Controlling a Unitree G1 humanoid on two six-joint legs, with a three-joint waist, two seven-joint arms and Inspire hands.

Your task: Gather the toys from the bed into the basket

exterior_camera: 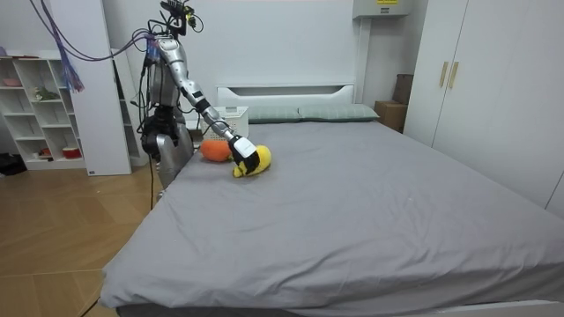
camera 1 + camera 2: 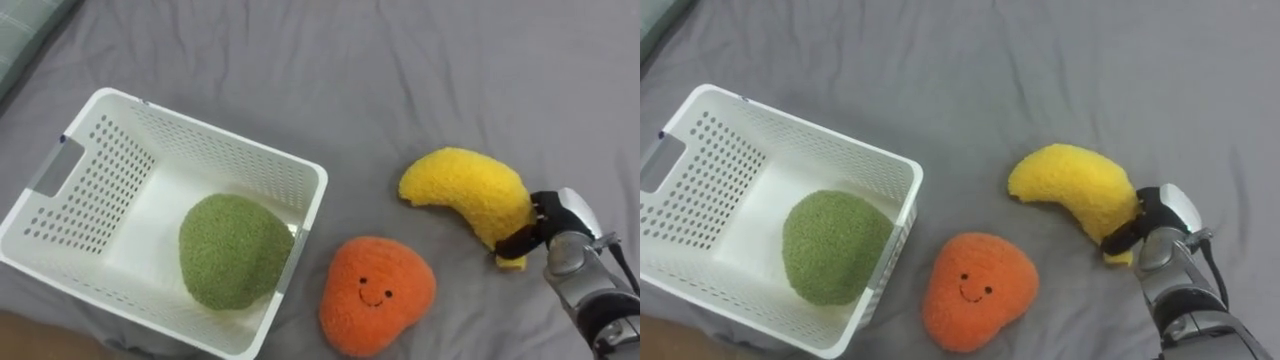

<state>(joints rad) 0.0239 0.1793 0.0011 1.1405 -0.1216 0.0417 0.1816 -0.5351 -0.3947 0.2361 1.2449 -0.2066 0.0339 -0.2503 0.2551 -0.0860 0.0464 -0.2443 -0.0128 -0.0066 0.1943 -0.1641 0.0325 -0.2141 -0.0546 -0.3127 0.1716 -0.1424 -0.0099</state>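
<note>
Grey bed (image 2: 450, 60), robot at its side edge: green toy (image 2: 235, 250) already in white basket (image 2: 95, 185), right hand (image 2: 565, 228) curled round yellow banana toy (image 2: 465, 190) tip, orange toy (image 2: 378, 295) beside basket not yet collected.

A bedroom in a home.
A big bed (image 1: 352, 202) with a grey sheet takes up most of the room view. At 12 o'clock are its pillows (image 1: 335, 112) and a white headboard (image 1: 286, 91). At 2 o'clock stand tall cupboard doors (image 1: 458, 79). At 10 o'clock is a white shelf (image 1: 40, 110) with small things in it. At 8 o'clock is a brown wooden floor (image 1: 62, 229). On the bed lie a yellow banana toy (image 2: 465, 195) and a smiling orange toy (image 2: 377, 293), beside a white basket (image 2: 225, 140) with a green toy (image 2: 232, 250) inside.
</note>
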